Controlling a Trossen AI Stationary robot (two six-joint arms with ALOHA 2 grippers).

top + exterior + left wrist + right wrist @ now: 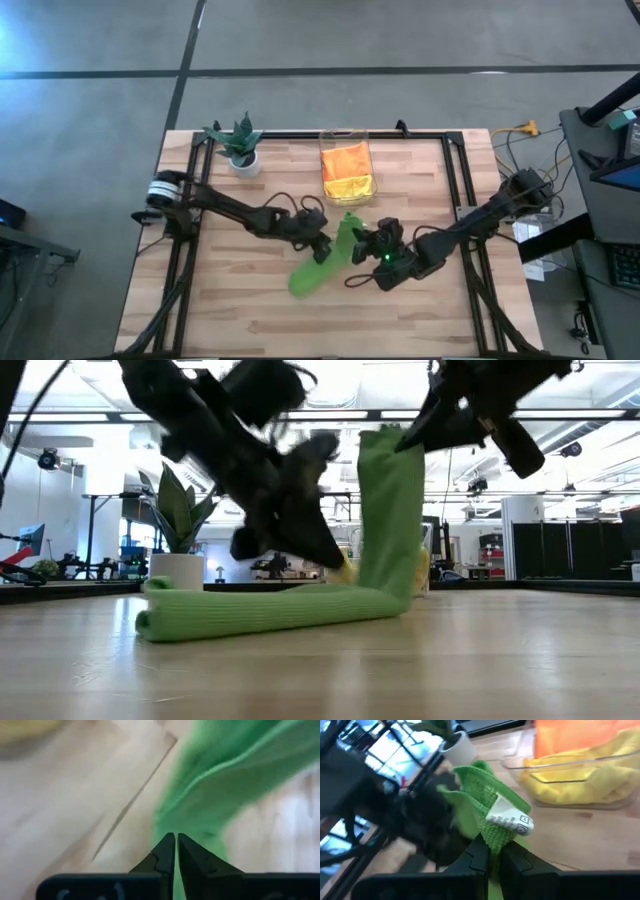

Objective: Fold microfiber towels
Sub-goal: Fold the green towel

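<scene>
A lime green microfiber towel [312, 268] lies mid-table. One end rests on the wood [250, 615] and the other rises in an upright fold [392, 510]. My right gripper [400, 442] is shut on the top of that raised end. My left gripper [322, 248] is shut beside the raised part, low and just above the lying part, with green cloth at its tips [176, 840]. An orange towel [345, 158] and a yellow towel [350, 186] lie in the clear bin [324, 150] at the far middle. My left gripper holds nothing between its two shut fingers, slanting down over the green cloth. The cloth spreads away beyond the tips, with its far part on the table. My right gripper pinches the towel's bunched end by the white label [510, 822] between its two fingers, in several layers. It comes from the table's right, slanting a little down. That end is lifted clear; the towel hangs below the fingers, its lower part [380, 600] on the table.
A small potted plant [240, 148] stands at the far left of the table. A dark frame [452, 170] runs along the table's sides and far edge. Bare wood [260, 310] lies toward the near edge.
</scene>
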